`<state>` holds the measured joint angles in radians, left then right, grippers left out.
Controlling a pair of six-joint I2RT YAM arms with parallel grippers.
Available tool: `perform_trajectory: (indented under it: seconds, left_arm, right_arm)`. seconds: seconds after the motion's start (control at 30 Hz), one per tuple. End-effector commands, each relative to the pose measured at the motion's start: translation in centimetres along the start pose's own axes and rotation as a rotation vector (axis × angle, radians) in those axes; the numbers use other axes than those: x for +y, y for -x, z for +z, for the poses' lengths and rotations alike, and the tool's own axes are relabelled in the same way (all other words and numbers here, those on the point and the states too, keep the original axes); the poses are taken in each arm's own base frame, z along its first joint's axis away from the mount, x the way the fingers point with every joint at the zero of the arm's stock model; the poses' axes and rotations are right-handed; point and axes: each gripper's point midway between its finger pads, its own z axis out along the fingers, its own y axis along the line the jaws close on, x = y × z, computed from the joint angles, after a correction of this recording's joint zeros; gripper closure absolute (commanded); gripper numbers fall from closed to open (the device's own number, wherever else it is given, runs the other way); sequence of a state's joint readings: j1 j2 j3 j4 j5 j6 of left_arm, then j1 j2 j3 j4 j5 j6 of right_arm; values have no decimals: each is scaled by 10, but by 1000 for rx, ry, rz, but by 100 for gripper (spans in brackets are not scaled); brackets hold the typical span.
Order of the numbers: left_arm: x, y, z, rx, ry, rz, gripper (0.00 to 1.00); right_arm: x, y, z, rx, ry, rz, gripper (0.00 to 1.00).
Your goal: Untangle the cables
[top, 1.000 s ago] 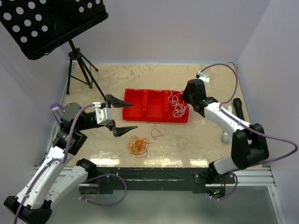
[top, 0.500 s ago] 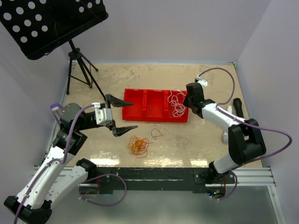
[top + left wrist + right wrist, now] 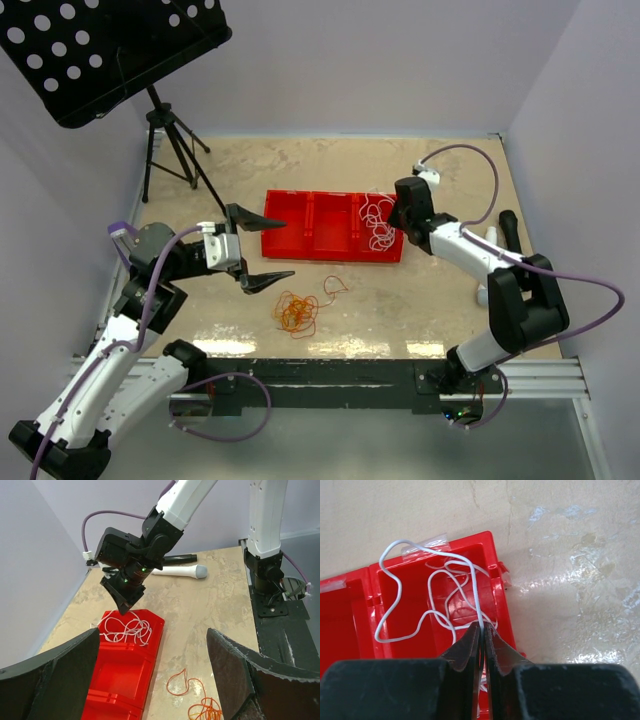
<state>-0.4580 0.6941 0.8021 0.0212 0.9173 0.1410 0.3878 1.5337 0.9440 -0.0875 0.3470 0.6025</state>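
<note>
White cable [image 3: 377, 222] is pinched between right fingers [image 3: 465, 652] over the red tray [image 3: 330, 226]; left fingers [image 3: 65, 675] gape wide.

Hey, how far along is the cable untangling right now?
Partly done. The white cable lies in the red tray's end compartment, apart from the rest. In hand: the right gripper is pinched shut on a strand of it there. Left to do: the orange tangle and a reddish loop beside it lie bunched on the table; the left gripper is open and empty.
</note>
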Motion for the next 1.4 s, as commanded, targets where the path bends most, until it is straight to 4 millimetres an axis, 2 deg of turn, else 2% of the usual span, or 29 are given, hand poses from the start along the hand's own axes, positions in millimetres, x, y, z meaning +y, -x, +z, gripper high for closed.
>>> perform_trajectory:
  seconds: [0.0,0.2,0.37,0.43,0.5,0.53,0.57,0.6,0.7,0.87,1.03,1.17,1.37]
  left_arm:
    - [-2,8,0,-33,-10,25,8]
    - [-2,8,-2,-19,-7,28,8]
    - [-2,2,-2,-2,-5,38,8]
    - [-1,-1,-3,4,-2,35,7]
    - [-1,-4,-2,10,2,34,5]
    - [0,-6,-2,14,4,34,4]
    - [1,-8,-2,17,5,41,2]
    - [-2,-17,-3,46,-2,23,1]
    - [-3,-36,-5,96,-12,53,0]
    - [-9,-84,-12,203,-44,107,0]
    - [-21,-127,-18,286,-98,113,3]
    - [-35,-153,-21,318,-155,66,17]
    - [-58,-178,-24,330,-264,49,54]
  right_arm:
    - [23,2,5,-12,77,22,90]
    - [34,-18,23,16,78,9,89]
    - [42,-23,29,17,64,-2,84]
    - [44,-22,29,13,55,-7,73]
    - [44,-18,25,1,52,-2,50]
    - [46,-14,21,-7,58,1,44]
    - [48,-7,15,-25,69,6,39]
    - [51,-1,10,-42,77,10,37]
    - [57,9,-7,-52,96,5,33]
    - [75,29,-47,-86,186,0,33]
    - [82,32,-85,-109,257,-20,35]
    - [104,8,-122,-111,402,-92,39]
    - [112,-33,-158,-76,535,-149,39]
